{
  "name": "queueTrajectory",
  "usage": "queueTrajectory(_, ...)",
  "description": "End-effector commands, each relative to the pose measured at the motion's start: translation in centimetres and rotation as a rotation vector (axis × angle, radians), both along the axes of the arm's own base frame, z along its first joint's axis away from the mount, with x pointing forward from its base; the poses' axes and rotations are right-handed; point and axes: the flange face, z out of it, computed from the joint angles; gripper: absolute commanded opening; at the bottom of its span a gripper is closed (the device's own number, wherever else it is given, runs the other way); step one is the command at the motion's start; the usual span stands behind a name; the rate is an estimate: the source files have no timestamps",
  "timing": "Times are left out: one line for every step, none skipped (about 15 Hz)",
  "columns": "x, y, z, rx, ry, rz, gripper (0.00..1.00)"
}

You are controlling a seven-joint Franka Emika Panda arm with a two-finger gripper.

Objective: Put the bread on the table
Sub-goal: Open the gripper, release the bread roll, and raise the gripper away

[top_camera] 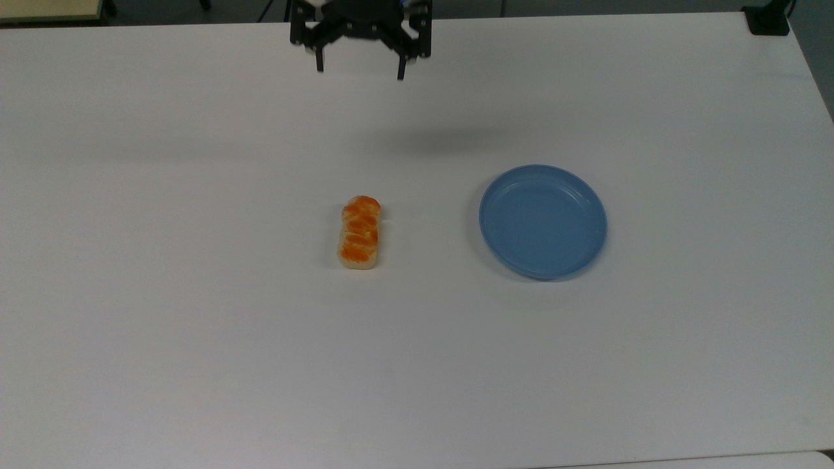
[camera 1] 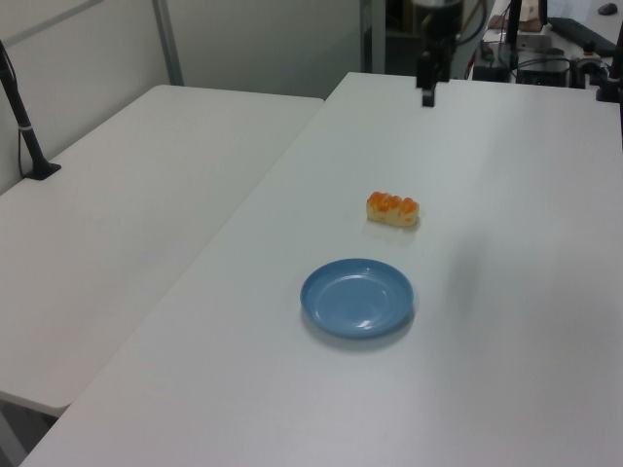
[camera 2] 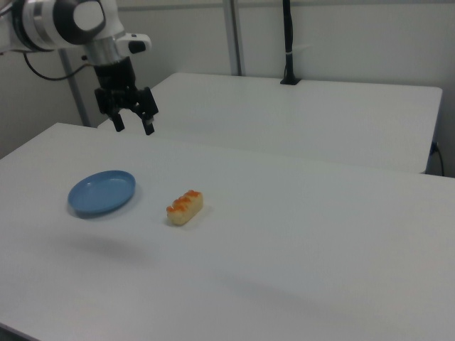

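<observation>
The bread (top_camera: 359, 232), a small loaf with an orange-brown segmented top, lies by itself on the white table (top_camera: 195, 326), to the left of the blue plate in the top view. It also lies flat in the left view (camera 1: 392, 209) and the right view (camera 2: 185, 207). My gripper (top_camera: 359, 70) hangs open and empty high above the table near the top view's upper edge, far from the bread. In the right view the gripper (camera 2: 134, 124) spreads its two dark fingers in the air. The left view has the gripper (camera 1: 427, 92) near its upper edge.
An empty round blue plate (top_camera: 543, 221) sits on the table to the right of the bread in the top view. A second white table (camera 1: 127, 214) stands alongside, with a black post (camera 1: 24, 126) on it.
</observation>
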Motion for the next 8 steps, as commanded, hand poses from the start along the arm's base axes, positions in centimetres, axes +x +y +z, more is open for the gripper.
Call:
queueTrajectory(-2.2, -1.3, 1.2, 0.050, 0.005, -0.047, 1.00)
queueTrajectory(-2.3, -1.7, 1.4, 0.051, 0.000, -0.054, 1.00)
queueTrajectory(-2.3, -1.8, 1.5, 0.051, -0.002, -0.056, 1.00)
queueTrajectory(-2.3, -1.8, 1.5, 0.051, -0.002, -0.054, 1.00)
queueTrajectory(-2.3, -2.0, 1.5, 0.051, -0.001, -0.053, 1.00)
queueTrajectory(-2.3, -2.4, 1.6, 0.051, -0.004, -0.056, 1.00)
queueTrajectory(-2.3, -2.6, 1.7, 0.053, -0.006, -0.059, 1.00)
queueTrajectory(-2.3, -2.5, 1.8, 0.055, -0.009, -0.059, 1.00)
